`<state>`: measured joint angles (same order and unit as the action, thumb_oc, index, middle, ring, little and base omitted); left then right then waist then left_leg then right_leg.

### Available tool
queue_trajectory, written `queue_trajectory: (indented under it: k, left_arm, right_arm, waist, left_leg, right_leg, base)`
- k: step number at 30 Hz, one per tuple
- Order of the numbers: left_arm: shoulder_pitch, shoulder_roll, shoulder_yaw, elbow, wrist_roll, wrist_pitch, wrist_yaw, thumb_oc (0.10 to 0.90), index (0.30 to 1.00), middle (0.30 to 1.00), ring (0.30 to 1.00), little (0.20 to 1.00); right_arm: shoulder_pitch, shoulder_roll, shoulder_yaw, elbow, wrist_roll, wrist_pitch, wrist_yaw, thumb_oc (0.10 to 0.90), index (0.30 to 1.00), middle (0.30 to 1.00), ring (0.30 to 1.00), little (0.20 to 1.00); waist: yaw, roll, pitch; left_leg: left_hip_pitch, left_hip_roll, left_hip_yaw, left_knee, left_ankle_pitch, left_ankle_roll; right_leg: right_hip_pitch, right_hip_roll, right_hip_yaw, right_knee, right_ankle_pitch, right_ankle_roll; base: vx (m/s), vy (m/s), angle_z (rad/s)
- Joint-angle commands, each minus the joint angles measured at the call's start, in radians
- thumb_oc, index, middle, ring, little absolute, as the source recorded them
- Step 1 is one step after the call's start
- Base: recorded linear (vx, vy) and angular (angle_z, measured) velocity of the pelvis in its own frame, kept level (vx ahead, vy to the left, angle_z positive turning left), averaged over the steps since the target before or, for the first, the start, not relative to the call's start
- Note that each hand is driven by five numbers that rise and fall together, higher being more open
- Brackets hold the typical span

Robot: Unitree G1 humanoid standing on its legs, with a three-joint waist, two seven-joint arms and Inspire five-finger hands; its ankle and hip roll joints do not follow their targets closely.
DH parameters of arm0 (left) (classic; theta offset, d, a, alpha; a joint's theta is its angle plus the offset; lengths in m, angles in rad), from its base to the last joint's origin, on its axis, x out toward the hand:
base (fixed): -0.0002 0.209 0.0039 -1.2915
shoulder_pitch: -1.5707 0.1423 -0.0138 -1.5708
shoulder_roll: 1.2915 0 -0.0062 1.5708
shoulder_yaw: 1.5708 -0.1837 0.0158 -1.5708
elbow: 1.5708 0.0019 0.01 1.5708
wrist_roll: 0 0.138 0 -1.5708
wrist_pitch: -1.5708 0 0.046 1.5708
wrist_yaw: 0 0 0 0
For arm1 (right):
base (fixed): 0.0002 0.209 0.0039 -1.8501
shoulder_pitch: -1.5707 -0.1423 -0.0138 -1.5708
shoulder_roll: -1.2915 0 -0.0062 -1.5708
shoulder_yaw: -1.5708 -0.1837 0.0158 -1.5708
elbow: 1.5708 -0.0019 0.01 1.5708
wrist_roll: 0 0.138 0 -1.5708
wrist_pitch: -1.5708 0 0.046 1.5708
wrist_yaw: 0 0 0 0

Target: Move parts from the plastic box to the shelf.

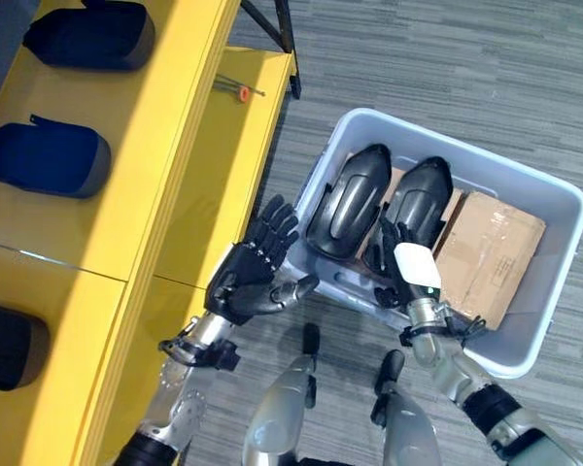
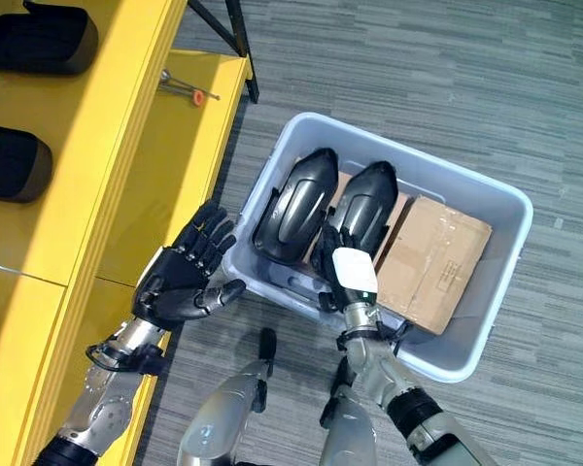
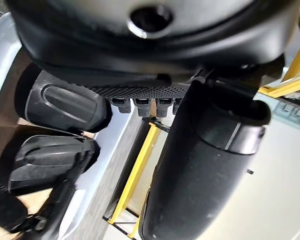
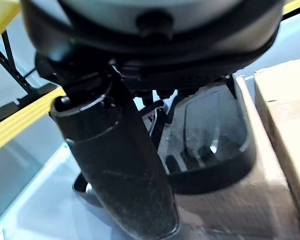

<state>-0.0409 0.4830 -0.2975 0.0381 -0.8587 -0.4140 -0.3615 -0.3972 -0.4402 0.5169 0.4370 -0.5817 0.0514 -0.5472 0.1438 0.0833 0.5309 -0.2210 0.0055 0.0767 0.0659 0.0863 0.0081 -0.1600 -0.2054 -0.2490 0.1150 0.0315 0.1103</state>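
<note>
Plastic box (image 1: 554, 209) sits on the carpet floor (image 1: 466, 68) just beside the yellow shelf (image 1: 175, 126). Two dark parts lie side by side in the box's shelf-side half: left part (image 1: 350, 199) near the wall closest to the shelf, right part (image 1: 418, 199) just beside it, both resting partly on cardboard. A cardboard package (image 1: 491, 252) fills the far-side half. Right robot hand (image 1: 405, 262) is inside the box at the near wall, over the near end of the right part; the white back-of-hand cover (image 1: 417, 264) faces up. Right wrist view shows its thumb (image 4: 115, 165) straight out with a dark part (image 4: 210, 145) past it, fingers mostly hidden, so can't tell if it's gripping or just touching. Left robot hand (image 1: 253, 277) hovers outside the box, between the box's near shelf-side corner and the shelf edge, fingers spread and straight, thumb out, holding nothing. Left wrist view shows both parts and the box wall past its fingers. Three more dark parts sit on the shelf's top tier (image 1: 49, 155), along its far side. A small red-tipped tool (image 1: 239, 91) lies on the lower tier near its far corner. Print on the cardboard is too faint to read.
</note>
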Motion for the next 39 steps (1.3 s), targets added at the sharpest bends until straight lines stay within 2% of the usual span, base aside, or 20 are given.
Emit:
queue_trajectory:
  k: [1, 8, 13, 15, 20, 23, 25, 28, 31, 36, 39]
  left_arm:
    - [-0.011, -0.023, 0.009, -0.109, -0.025, -0.090, -0.037, 0.900, 1.000, 1.000, 1.000, 1.000]
    - [-0.023, -0.026, 0.004, -0.099, -0.033, -0.093, -0.048, 0.900, 1.000, 1.000, 1.000, 1.000]
    - [-0.062, -0.027, -0.022, -0.092, -0.009, -0.093, -0.039, 0.900, 1.000, 1.000, 1.000, 1.000]
    - [-0.082, -0.022, -0.036, -0.089, 0.068, -0.092, -0.007, 0.900, 1.000, 1.000, 1.000, 1.000]
    - [-0.089, -0.019, -0.041, -0.089, 0.091, -0.093, 0.013, 0.900, 1.000, 1.000, 1.000, 1.000]
    - [-0.133, -0.014, -0.085, -0.112, 0.115, -0.072, 0.043, 0.900, 1.000, 1.000, 1.000, 1.000]
    - [-0.154, -0.033, -0.104, -0.119, 0.053, -0.074, 0.056, 0.900, 1.000, 1.000, 1.000, 1.000]
    - [-0.183, -0.055, -0.134, -0.117, 0.091, -0.051, 0.040, 0.900, 1.000, 1.000, 1.000, 1.000]
    - [-0.200, -0.061, -0.163, -0.118, 0.094, -0.042, 0.072, 0.900, 1.000, 1.000, 1.000, 1.000]
    - [-0.200, -0.065, -0.181, -0.109, 0.092, -0.058, 0.095, 0.900, 1.000, 1.000, 1.000, 1.000]
    - [-0.199, -0.069, -0.176, -0.104, 0.085, -0.067, 0.096, 0.900, 1.000, 1.000, 1.000, 1.000]
  right_arm:
    - [-0.088, -0.026, 0.008, -0.083, -0.046, -0.009, -0.056, 0.900, 1.000, 1.000, 1.000, 1.000]
    - [-0.111, -0.022, 0.021, -0.072, -0.070, -0.015, -0.045, 0.900, 1.000, 1.000, 1.000, 1.000]
    - [-0.198, -0.021, 0.054, -0.020, -0.049, 0.044, -0.050, 0.900, 1.000, 1.000, 1.000, 1.000]
    - [-0.239, -0.014, 0.061, 0.022, -0.016, 0.076, -0.057, 0.900, 1.000, 1.000, 1.000, 1.000]
    - [-0.250, -0.013, 0.062, 0.035, -0.011, 0.080, -0.059, 0.900, 1.000, 1.000, 1.000, 1.000]
    - [-0.290, -0.016, 0.065, 0.102, 0.033, 0.106, -0.045, 0.900, 1.000, 1.000, 1.000, 1.000]
    - [-0.293, -0.010, 0.072, 0.146, 0.065, 0.131, -0.055, 0.900, 1.000, 1.000, 1.000, 1.000]
    - [-0.301, 0.008, 0.071, 0.189, 0.106, 0.164, -0.103, 0.900, 1.000, 1.000, 1.000, 1.000]
    - [-0.318, 0.012, 0.060, 0.222, 0.111, 0.164, -0.145, 0.900, 1.000, 1.000, 1.000, 1.000]
    - [-0.301, 0.012, 0.049, 0.193, 0.115, 0.198, -0.214, 0.900, 1.000, 1.000, 1.000, 1.000]
    - [-0.264, 0.005, 0.038, 0.163, 0.108, 0.197, -0.169, 0.900, 1.000, 1.000, 1.000, 1.000]
  waist:
    - [-0.005, 0.000, -0.029]
    - [-0.005, 0.005, -0.015]
    - [0.006, 0.017, -0.011]
    - [0.011, 0.022, -0.011]
    - [0.012, 0.024, -0.011]
    - [0.013, 0.032, -0.011]
    - [0.014, 0.028, -0.011]
    - [0.018, 0.019, -0.011]
    - [0.015, 0.015, -0.011]
    - [0.001, 0.012, -0.011]
    - [-0.015, 0.012, -0.011]
  left_leg:
    - [-0.035, -0.019, 0.027, 0.098, -0.095, 0.004]
    - [-0.053, -0.022, 0.031, 0.100, -0.092, 0.006]
    - [-0.112, -0.026, 0.032, 0.106, -0.082, 0.010]
    - [-0.132, -0.026, 0.031, 0.110, -0.081, 0.011]
    - [-0.137, -0.026, 0.031, 0.110, -0.079, 0.011]
    - [-0.162, -0.028, 0.032, 0.105, -0.071, 0.013]
    - [-0.170, -0.028, 0.028, 0.104, -0.072, 0.015]
    - [-0.183, -0.025, 0.026, 0.109, -0.073, 0.017]
    - [-0.193, -0.021, 0.030, 0.111, -0.074, 0.016]
    - [-0.200, -0.019, 0.036, 0.111, -0.077, 0.017]
    - [-0.206, -0.017, 0.043, 0.114, -0.079, 0.017]
  right_leg:
    - [-0.018, -0.036, 0.035, 0.095, -0.058, 0.004]
    - [-0.045, -0.037, 0.037, 0.113, -0.060, 0.003]
    - [-0.119, -0.036, 0.033, 0.151, -0.063, -0.003]
    - [-0.144, -0.035, 0.032, 0.164, -0.063, -0.004]
    - [-0.149, -0.034, 0.031, 0.165, -0.062, -0.004]
    - [-0.185, -0.031, 0.029, 0.178, -0.056, -0.006]
    - [-0.198, -0.031, 0.028, 0.183, -0.053, -0.004]
    - [-0.210, -0.031, 0.025, 0.186, -0.047, -0.001]
    - [-0.220, -0.028, 0.024, 0.183, -0.041, 0.003]
    - [-0.232, -0.023, 0.033, 0.184, -0.037, 0.005]
    - [-0.249, -0.022, 0.043, 0.191, -0.039, 0.005]
  base:
    - [0.00, 0.031, 0.03]
    - [0.00, 0.003, -0.01]
    - [0.00, -0.001, 0.01]
    - [-0.01, 0.000, 0.09]
    - [0.00, 0.000, 0.01]
    - [-0.01, 0.052, -0.01]
    - [0.01, 0.005, 0.02]
    - [0.00, -0.048, 0.06]
    - [0.01, -0.038, 0.08]
    - [0.01, -0.002, 0.04]
    - [0.01, 0.018, -0.02]
